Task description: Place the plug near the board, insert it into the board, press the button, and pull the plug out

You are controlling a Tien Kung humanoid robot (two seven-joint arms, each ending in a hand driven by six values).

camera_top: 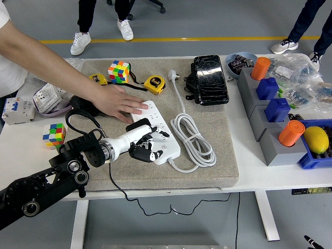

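A white power strip (pixel 170 149) lies on the grey mat (pixel 218 166), and its white cable (pixel 193 137) is coiled to the right. The black plug (pixel 133 124) stands in the strip, mostly hidden under my hand. My left hand (pixel 149 144) reaches in from the lower left and lies over the plug, fingers curled over the strip just past it. A person's hand (pixel 116 104) presses flat on the strip's far end. The plug's black cord (pixel 111 179) trails off the table's near edge.
Two colour cubes (pixel 118 71) (pixel 54 134), a yellow tape measure (pixel 154 84) and a black pouch (pixel 210 79) lie around the mat. Grey blocks (pixel 270 140) with orange and blue pegs and a blue bin holding a lemon (pixel 316 139) stand at the right.
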